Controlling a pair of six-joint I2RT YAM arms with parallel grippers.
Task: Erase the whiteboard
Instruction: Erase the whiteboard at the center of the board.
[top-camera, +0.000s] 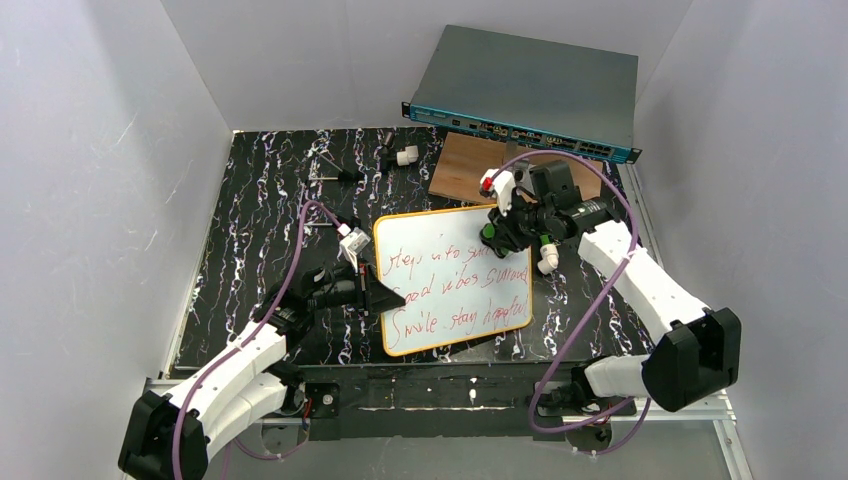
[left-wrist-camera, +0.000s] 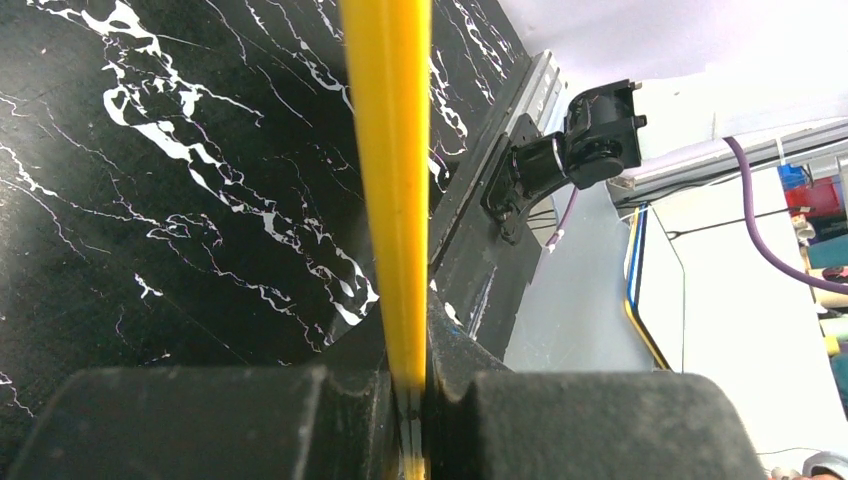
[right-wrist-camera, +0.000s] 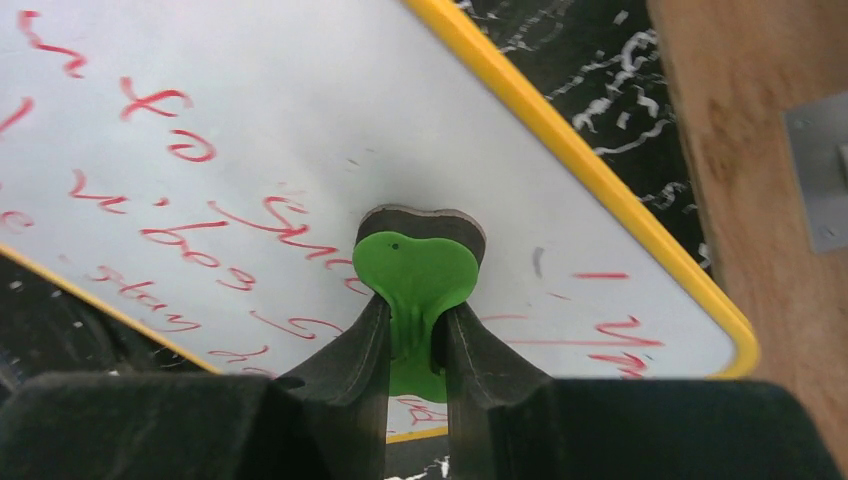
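Black marbled tabletop (top-camera: 270, 200), walled in by pale panels, has the whiteboard (top-camera: 455, 285) above its near middle. It is held up off the table and a little askew, with a yellow frame around three lines of red handwriting. My left gripper (top-camera: 372, 293) pinches the board's left edge. In my left wrist view the yellow frame runs straight down between my two fingers, which press on it from both sides. My right gripper (right-wrist-camera: 412, 335) reaches over the board's far right corner and is clamped on an eraser (right-wrist-camera: 415, 265), a green piece with a dark pad beneath it. My jaws there stand slightly apart, with the green stem squeezed between them. The pad looks to rest on the white surface among the red letters, near the yellow frame at that corner. Just beyond that corner lies a brown wooden board (top-camera: 462, 165). Behind it a grey network switch (top-camera: 530, 85) with a teal front sits at an angle by the back wall. Farther left on the far part of the table lie a small white piece (top-camera: 406, 157) and a small dark one (top-camera: 345, 175); I cannot tell what they are. Purple cables (top-camera: 590, 320) loop from both my arms.
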